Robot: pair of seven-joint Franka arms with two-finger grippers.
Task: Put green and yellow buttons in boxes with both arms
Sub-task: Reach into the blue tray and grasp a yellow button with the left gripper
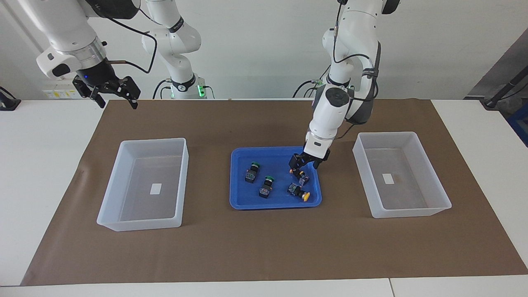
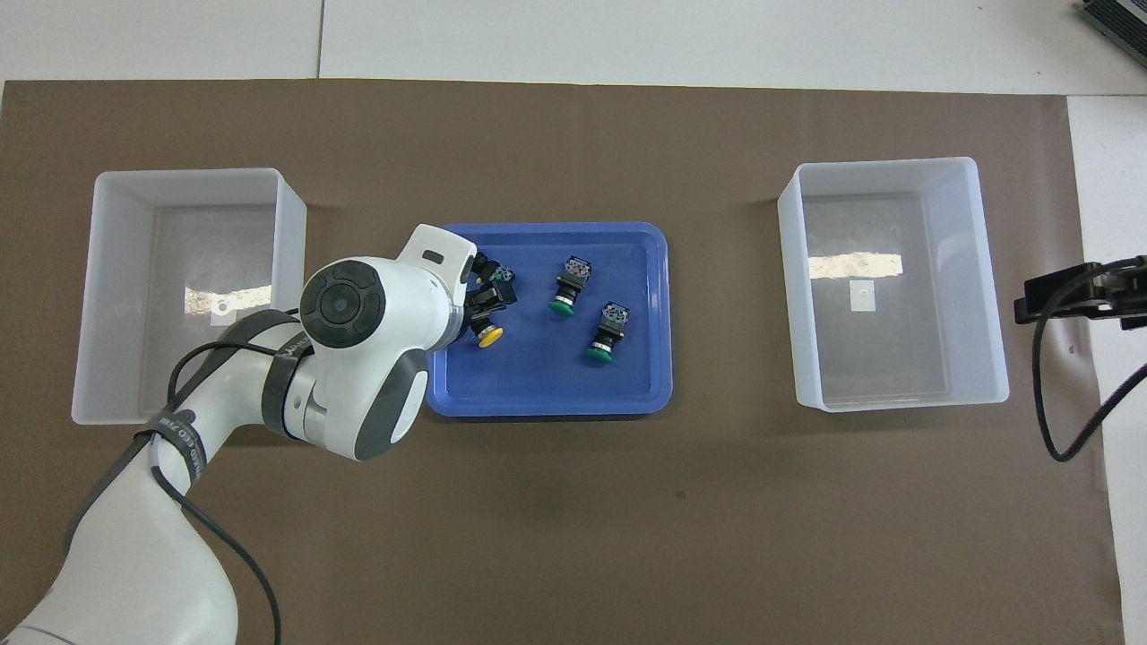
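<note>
Four buttons sit in the blue tray: two green-capped ones toward the right arm's end, two yellow-capped ones toward the left arm's end. Both bins flanking the tray hold no buttons. Your left gripper is low over the tray, fingers spread around the yellow button nearest the robots, not clamped. Pick step: drop slightly, close, lift, carry to the bin at the left arm's end. Right gripper waits, fingers open, over the bench well clear of the tray.
</note>
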